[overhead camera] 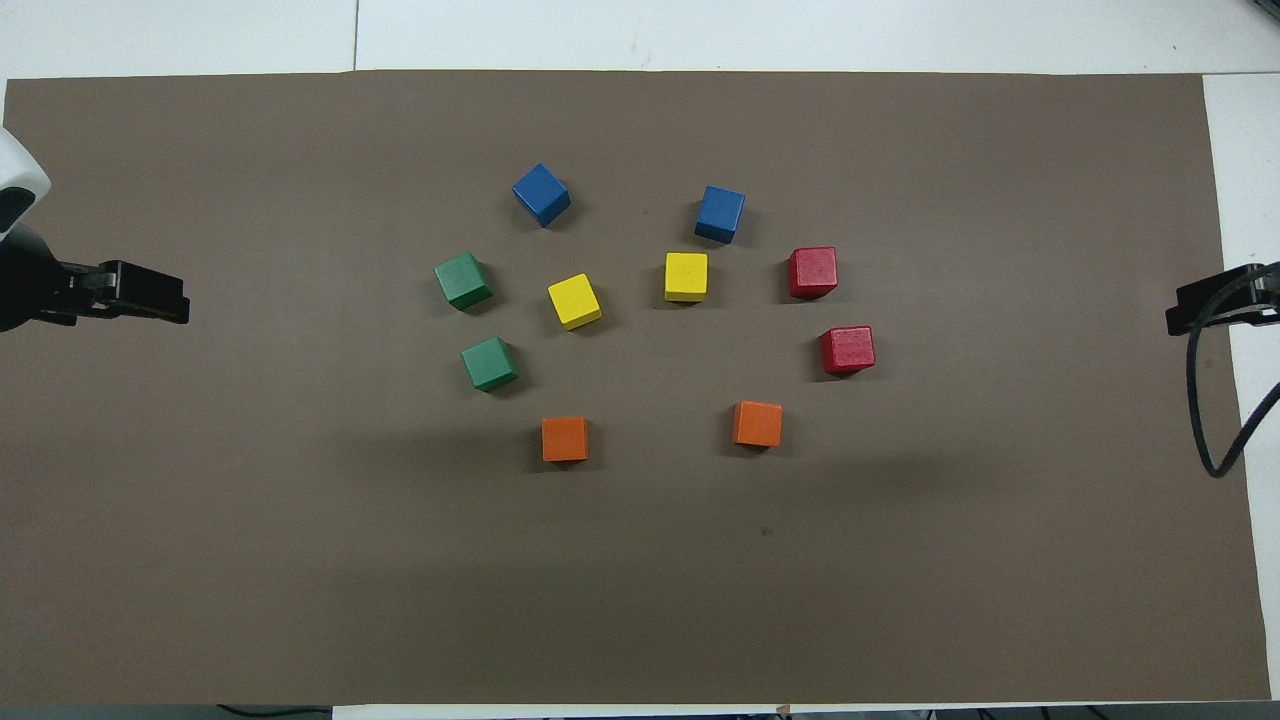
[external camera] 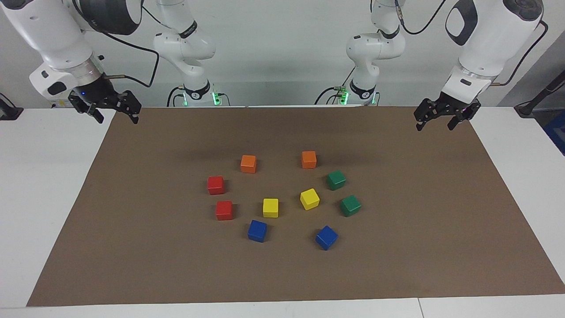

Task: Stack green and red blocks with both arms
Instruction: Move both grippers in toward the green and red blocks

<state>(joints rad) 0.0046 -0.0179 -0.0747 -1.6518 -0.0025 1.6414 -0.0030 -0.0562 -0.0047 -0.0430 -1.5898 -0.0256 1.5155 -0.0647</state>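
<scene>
Ten cubes: lying singly on the brown mat (external camera: 132,247), none stacked, none touching.
Red cubes: one (external camera: 216,185) nearer the robots, one (external camera: 224,210) farther, near each other at the right arm's end of the cluster.
Green cubes: one (external camera: 336,179) nearer the robots, one (external camera: 350,205) farther, near each other at the left arm's end of the cluster.
Other cubes: two orange (external camera: 248,164) nearest the robots, two yellow (external camera: 270,207) in the middle, two blue (external camera: 257,230) farthest; not for stacking.
Right gripper (external camera: 114,115): raised over the mat's edge at its own end, fingers spread, holding nothing, well apart from the reds.
Left gripper (external camera: 435,121): raised over the mat's edge at its own end, fingers spread, holding nothing, well apart from the greens.
Step in hand: none begun, by the look of it; both arms waiting.
Next move: likely each arm down onto a cube at its own end, jaws square to the faces; both greens sit turned, so a wrist twist probably needed there.
Watch for: yellow cube beside the greens, close enough to be nudged.
</scene>
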